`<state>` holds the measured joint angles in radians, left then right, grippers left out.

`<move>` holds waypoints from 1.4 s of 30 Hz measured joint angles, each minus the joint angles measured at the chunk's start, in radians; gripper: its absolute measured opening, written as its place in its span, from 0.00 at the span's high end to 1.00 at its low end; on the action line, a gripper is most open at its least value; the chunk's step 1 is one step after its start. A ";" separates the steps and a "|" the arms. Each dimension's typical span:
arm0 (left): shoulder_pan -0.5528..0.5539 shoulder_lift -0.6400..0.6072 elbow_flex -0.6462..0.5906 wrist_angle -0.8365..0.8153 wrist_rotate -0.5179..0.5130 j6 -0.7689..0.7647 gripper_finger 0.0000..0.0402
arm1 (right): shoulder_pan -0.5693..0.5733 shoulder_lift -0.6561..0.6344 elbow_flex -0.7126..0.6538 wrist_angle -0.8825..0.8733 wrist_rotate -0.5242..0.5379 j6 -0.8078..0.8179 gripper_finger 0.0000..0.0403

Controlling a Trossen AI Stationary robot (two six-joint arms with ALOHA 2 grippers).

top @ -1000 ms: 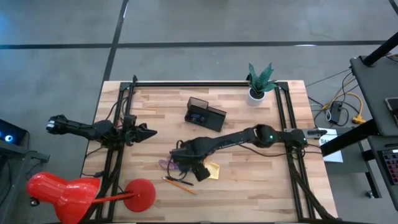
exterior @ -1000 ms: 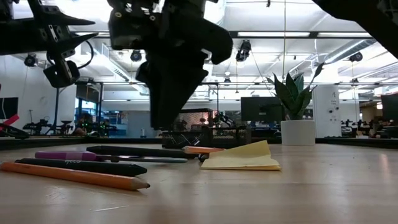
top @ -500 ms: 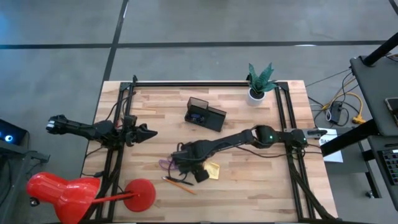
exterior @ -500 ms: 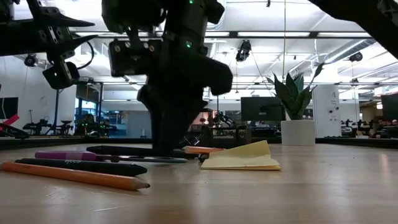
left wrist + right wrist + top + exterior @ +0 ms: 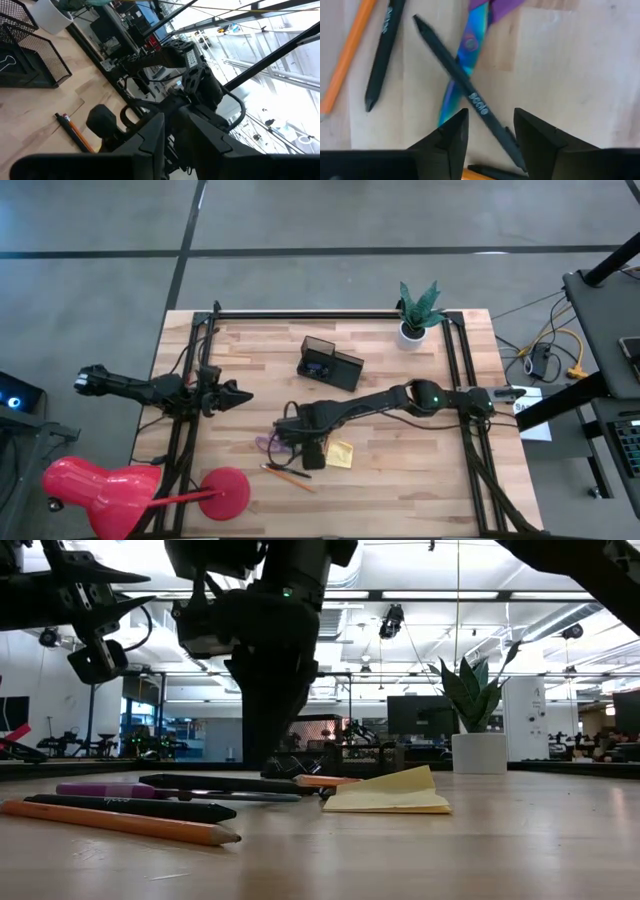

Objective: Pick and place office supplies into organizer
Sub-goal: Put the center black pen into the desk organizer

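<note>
From above, a wooden table (image 5: pixel 400 480) carries the organizer (image 5: pixel 331 365) at far centre, while the right gripper (image 5: pixel 300 442) hangs over the scissors (image 5: pixel 268 444), pens and pencil (image 5: pixel 293 478) near the middle; the left gripper (image 5: pixel 238 394) waits at the left, fingers slightly apart. Level with the table, the pencil (image 5: pixel 120 823), pens (image 5: pixel 130 807) and sticky pad (image 5: pixel 392 796) lie below the right gripper (image 5: pixel 268 755). Its wrist view shows fingers (image 5: pixel 451 137) narrowly apart, straddling a black pen (image 5: pixel 465 87) crossing the scissor blades (image 5: pixel 462 67).

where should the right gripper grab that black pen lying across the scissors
Grip the black pen mid-barrel, near its printed lettering, coming straight down from above. It lies flat and diagonal across the scissors, so the open right gripper should straddle the thin barrel crosswise; the tips offer less hold, I'd judge.
</note>
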<state>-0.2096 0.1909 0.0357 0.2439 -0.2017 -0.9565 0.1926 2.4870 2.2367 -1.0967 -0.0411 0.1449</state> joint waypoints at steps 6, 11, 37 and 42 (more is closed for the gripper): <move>0.000 0.001 0.000 0.000 0.004 0.000 0.84 | 0.005 0.000 -0.012 -0.009 0.002 -0.166 0.61; 0.000 0.003 0.000 0.000 0.010 0.000 0.84 | 0.006 0.000 -0.029 0.001 0.059 -0.350 0.60; 0.000 0.000 0.000 0.001 0.017 -0.005 0.84 | -0.012 0.000 -0.100 0.019 -0.015 -0.400 0.87; 0.000 0.000 0.000 0.001 0.017 -0.005 0.84 | -0.030 0.000 -0.097 0.017 -0.045 -0.238 0.95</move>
<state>-0.2096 0.1913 0.0357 0.2453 -0.1844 -0.9617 0.1627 2.4866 2.1392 -1.0793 -0.0866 -0.0934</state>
